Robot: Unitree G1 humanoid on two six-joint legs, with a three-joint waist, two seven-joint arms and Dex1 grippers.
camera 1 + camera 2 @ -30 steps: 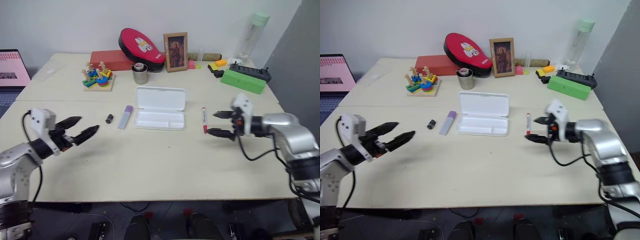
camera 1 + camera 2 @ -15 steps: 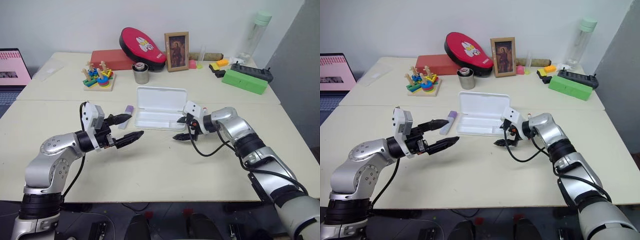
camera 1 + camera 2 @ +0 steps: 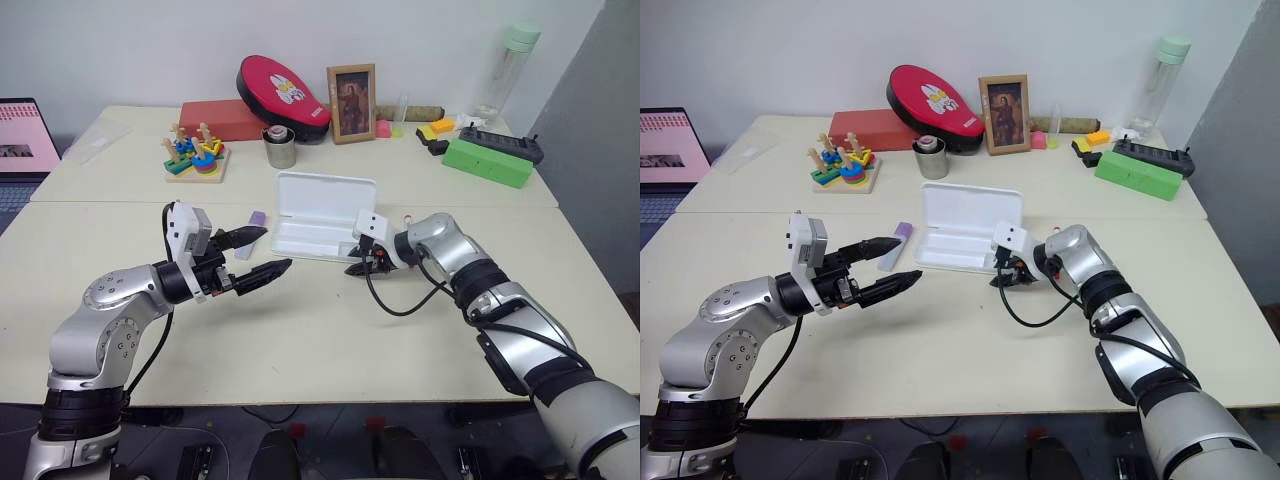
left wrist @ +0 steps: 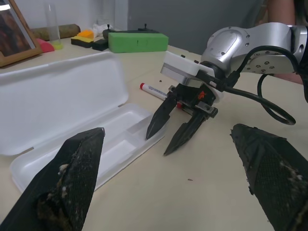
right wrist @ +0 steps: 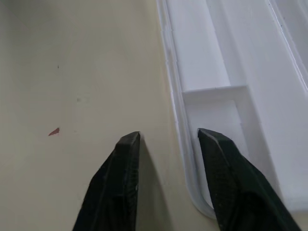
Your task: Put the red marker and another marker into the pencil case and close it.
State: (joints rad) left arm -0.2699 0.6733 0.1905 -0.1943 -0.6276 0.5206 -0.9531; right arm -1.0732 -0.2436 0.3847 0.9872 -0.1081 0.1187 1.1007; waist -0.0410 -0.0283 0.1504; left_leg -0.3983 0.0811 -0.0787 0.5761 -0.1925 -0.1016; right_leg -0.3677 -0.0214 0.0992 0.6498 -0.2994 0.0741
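Observation:
The pencil case [image 3: 325, 195] lies open and white in the middle of the table, its lid tilted back. My right gripper [image 3: 360, 266] is at the case's front right corner. Its fingers [image 5: 126, 163] straddle the tray's rim [image 5: 179, 120] with a narrow gap, one over the table and one over a compartment, the second touching the case. The red marker [image 4: 155, 90] lies on the table just behind that gripper. The lavender marker [image 3: 902, 232] lies left of the case, partly behind my left gripper [image 3: 276, 248]. That gripper hangs wide open and empty, pointing toward the case.
Along the back stand a green box [image 3: 487, 162], a metal cup [image 3: 280, 148], a wooden stacking toy [image 3: 196, 158], a red box [image 3: 222, 118], a red pouch [image 3: 283, 92], a framed picture [image 3: 351, 90] and a bottle [image 3: 505, 70]. A laptop [image 3: 25, 135] sits far left.
My right gripper moved left from beside the red marker to the case's front corner, and its fingers narrowed. My left gripper swung right toward the case, staying wide open.

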